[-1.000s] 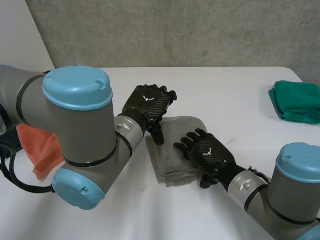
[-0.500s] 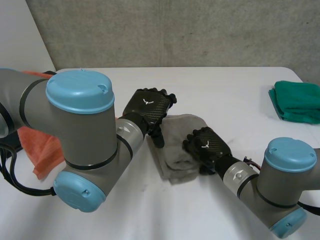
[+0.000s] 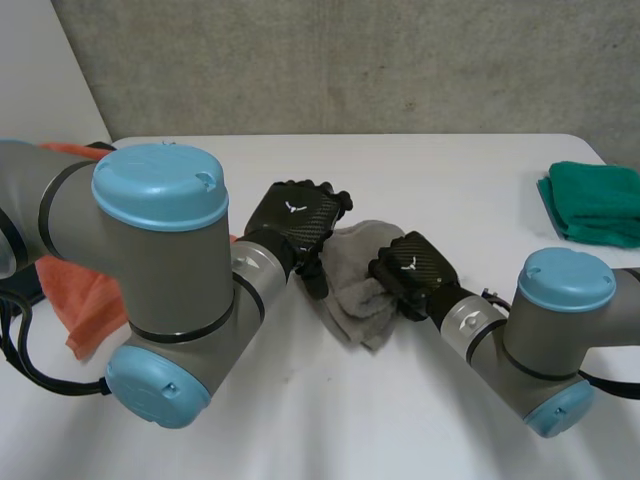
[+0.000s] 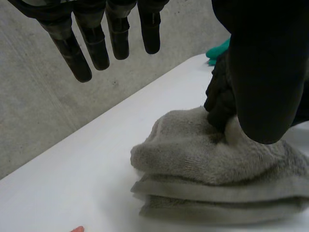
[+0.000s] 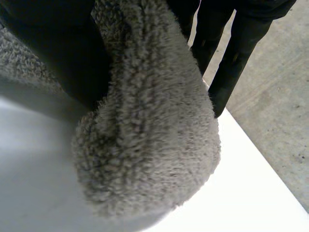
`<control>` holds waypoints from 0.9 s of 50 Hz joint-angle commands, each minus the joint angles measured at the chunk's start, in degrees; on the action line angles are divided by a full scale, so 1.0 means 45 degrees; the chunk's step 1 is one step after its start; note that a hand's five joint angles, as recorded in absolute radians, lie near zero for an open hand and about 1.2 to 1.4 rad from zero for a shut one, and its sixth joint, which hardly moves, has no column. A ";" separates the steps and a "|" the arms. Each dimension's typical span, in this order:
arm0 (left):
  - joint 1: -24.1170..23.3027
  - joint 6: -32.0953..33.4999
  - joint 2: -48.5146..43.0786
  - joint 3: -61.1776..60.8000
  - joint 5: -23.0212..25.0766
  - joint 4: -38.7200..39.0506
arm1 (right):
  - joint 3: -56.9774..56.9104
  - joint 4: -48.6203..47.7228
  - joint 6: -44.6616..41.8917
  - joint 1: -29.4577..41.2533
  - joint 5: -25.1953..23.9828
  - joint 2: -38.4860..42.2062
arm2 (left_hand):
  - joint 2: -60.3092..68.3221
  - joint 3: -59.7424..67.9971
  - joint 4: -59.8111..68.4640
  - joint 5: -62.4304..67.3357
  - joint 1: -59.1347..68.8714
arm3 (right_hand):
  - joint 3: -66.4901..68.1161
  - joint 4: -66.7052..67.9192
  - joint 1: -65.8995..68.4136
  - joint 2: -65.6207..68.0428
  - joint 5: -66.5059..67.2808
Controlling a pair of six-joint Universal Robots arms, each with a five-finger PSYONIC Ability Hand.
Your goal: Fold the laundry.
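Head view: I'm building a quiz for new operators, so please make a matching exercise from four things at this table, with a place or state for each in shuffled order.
Things
1. grey towel
2. green cloth
3. orange cloth
4. left hand

Place or state
A. fingers straight, holding nothing
B. by the right edge of the table
C. gripped by the right hand
D. partly hidden behind the left arm

Pairs: 1-C, 2-B, 3-D, 4-A
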 commanded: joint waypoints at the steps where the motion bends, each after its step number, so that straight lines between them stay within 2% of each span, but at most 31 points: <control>1: -0.0018 0.0004 0.0016 0.0120 0.0055 0.0007 | -0.0705 -0.0105 0.0015 -0.0123 0.0396 -0.0566 | -0.0070 -0.0106 0.0021 0.0105 0.0064 | 0.3330 0.2928 0.5143 0.3391 0.4412; 5: -0.0038 0.0023 0.0055 0.0355 0.0075 0.0123 | -0.1915 -0.0105 0.0366 -0.1059 0.0417 -0.1016 | -0.0070 -0.0107 0.0021 0.0104 0.0063 | 0.3330 0.2928 0.5143 0.3391 0.4412; 12: -0.0155 0.0062 0.0308 0.0609 0.0075 0.0670 | -0.4980 -0.0826 0.2804 -0.3284 -0.0266 -0.0920 | -0.0070 -0.0107 0.0021 0.0104 0.0063 | 0.3330 0.2928 0.5143 0.3391 0.4412; 17: -0.0291 0.0082 0.0543 0.0609 0.0094 0.0846 | -0.7266 -0.2486 0.5267 -0.5570 -0.0794 0.0466 | -0.0107 -0.0144 -0.0017 0.0067 0.0026 | 0.3330 0.2928 0.5143 0.3391 0.4412; 23: -0.0428 0.0082 0.0621 0.0570 0.0270 0.0885 | -0.9492 -0.3464 0.5875 -0.7153 -0.1359 0.2769 | -0.0107 -0.0144 -0.0017 0.0067 0.0026 | 0.3330 0.2928 0.5143 0.3391 0.4412; 28: -0.0428 0.0062 0.0621 0.0551 0.0446 0.0905 | -1.1795 -0.3738 0.6011 -0.8227 -0.2762 0.5675 | -0.0070 -0.0107 0.0021 0.0104 0.0063 | 0.3330 0.2928 0.5143 0.3391 0.4412; 35: -0.0409 0.0043 0.0504 0.0453 0.0446 0.0886 | -1.2386 -0.3777 0.6655 -0.9243 -0.4327 0.7887 | -0.0070 -0.0107 0.0021 0.0104 0.0063 | 0.3330 0.2928 0.5143 0.3391 0.4412; 39: -0.0428 0.0023 0.0426 0.0375 0.0446 0.0886 | -1.2211 -0.3777 0.6656 -0.9713 -0.4447 0.8338 | -0.0033 -0.0069 0.0058 0.0142 0.0101 | 0.3330 0.2928 0.5143 0.3391 0.4412; 45: -0.0526 0.0023 0.0406 0.0355 0.0446 0.0885 | -1.1216 -0.3797 0.6150 -1.0259 -0.4583 0.8086 | -0.0033 -0.0070 0.0058 0.0141 0.0100 | 0.3330 0.2928 0.5143 0.3391 0.4412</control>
